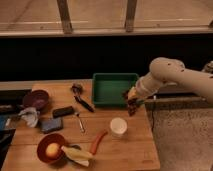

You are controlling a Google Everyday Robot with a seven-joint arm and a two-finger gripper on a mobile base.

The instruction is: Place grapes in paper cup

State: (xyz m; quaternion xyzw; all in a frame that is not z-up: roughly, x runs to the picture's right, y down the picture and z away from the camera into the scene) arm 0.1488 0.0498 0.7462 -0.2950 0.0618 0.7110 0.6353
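The white paper cup [118, 126] stands upright on the wooden table [135, 150], near the front right. My gripper [131, 104] hangs at the end of the white arm, over the right front corner of the green tray [114, 88], above and a little right of the cup. It is shut on the dark reddish-purple grapes [131, 107], which dangle below it, clear of the table.
An orange carrot [97, 142] lies left of the cup. A dark red bowl [52, 148] with a yellow fruit and a banana sits front left, another red bowl [36, 98] at far left. A black tool [82, 101], a fork and a blue sponge lie mid-table. The table's right edge is close.
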